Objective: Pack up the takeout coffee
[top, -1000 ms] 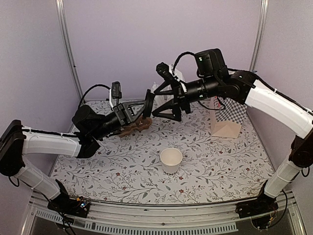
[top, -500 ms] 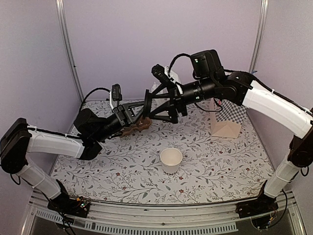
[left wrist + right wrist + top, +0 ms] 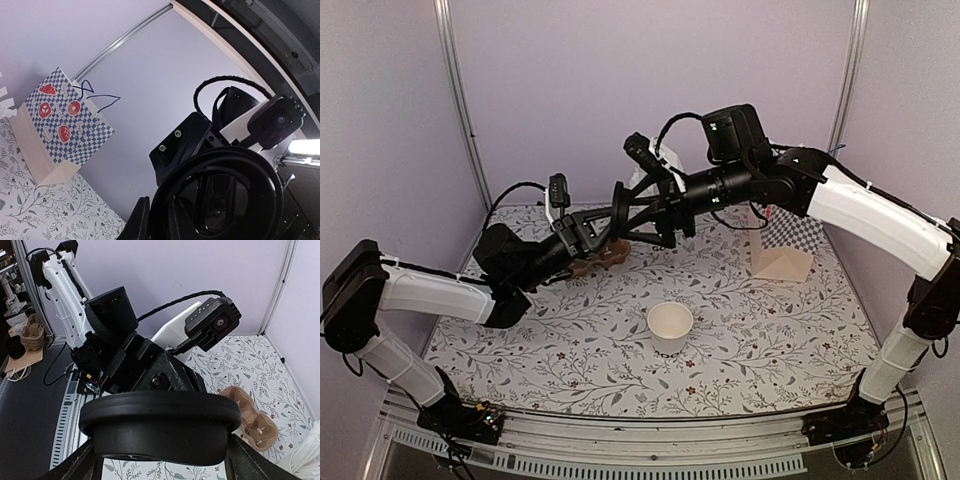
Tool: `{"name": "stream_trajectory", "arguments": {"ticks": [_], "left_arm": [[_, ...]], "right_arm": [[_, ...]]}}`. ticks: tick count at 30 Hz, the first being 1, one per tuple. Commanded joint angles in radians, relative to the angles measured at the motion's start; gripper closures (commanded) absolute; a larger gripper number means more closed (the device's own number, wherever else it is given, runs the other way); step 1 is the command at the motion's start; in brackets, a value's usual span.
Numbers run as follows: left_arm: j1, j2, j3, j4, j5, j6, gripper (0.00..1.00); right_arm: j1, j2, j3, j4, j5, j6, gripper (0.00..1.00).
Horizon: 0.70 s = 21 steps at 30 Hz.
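top view: the takeout coffee cup (image 3: 670, 325) stands upright and lidless on the desk (image 3: 770, 330). its black lid (image 3: 619, 207) is held on edge in the air, high, behind and left of the cup. the left tool (image 3: 611, 230) is clenched on the lid's lower rim. the right tool (image 3: 632, 212) faces it, jaws spread to either side of the lid; contact cannot be confirmed. a pulp carrier (image 3: 598, 258) lies behind and left of the cup, below the tools. a checkered paper bag (image 3: 785, 245) stands behind and right of the cup. judgement: a lid hand-over between the tools is in hand; capping and bagging are not yet done.

left wrist view: the lid (image 3: 215, 197) fills the lower right, with the right tool's body directly behind it. there is very little room between the two tools.

right wrist view: the lid's rim (image 3: 160, 422) spans the frame, this tool's fingers (image 3: 82, 467) just outside each end. next move, as judged: close squarely on the rim, then the left tool lets go before either arm draws away. a skewed grip could flick the thin lid out. bare desk lies all round the cup, so a descent to its open rim looks unobstructed.
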Motion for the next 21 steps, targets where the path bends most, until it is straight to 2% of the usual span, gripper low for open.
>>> {"name": "stream_trajectory", "arguments": {"ticks": [1, 6, 9, 12, 17, 21], "left_arm": [[-0.023, 0.013, 0.001, 0.030, -0.006, 0.004, 0.86], [-0.024, 0.009, -0.005, -0.003, -0.022, 0.007, 0.77], [-0.024, -0.009, -0.025, -0.021, -0.052, 0.013, 0.63], [-0.024, -0.033, -0.050, -0.057, -0.086, 0.030, 0.54], [-0.022, -0.098, -0.102, -0.131, -0.130, 0.065, 0.49], [-0.022, -0.226, -0.118, -0.347, -0.228, 0.186, 0.49]], "right_arm": [[0.009, 0.020, 0.035, 0.027, 0.029, 0.029, 0.19], [0.009, 0.007, 0.025, 0.019, 0.051, 0.015, 0.26], [0.008, -0.019, -0.012, 0.019, 0.071, -0.004, 0.29], [0.007, -0.052, -0.063, 0.022, 0.101, -0.033, 0.30], [-0.008, -0.112, -0.151, 0.019, 0.156, -0.077, 0.31], [-0.048, -0.164, -0.235, -0.028, 0.251, -0.135, 0.31]]}}
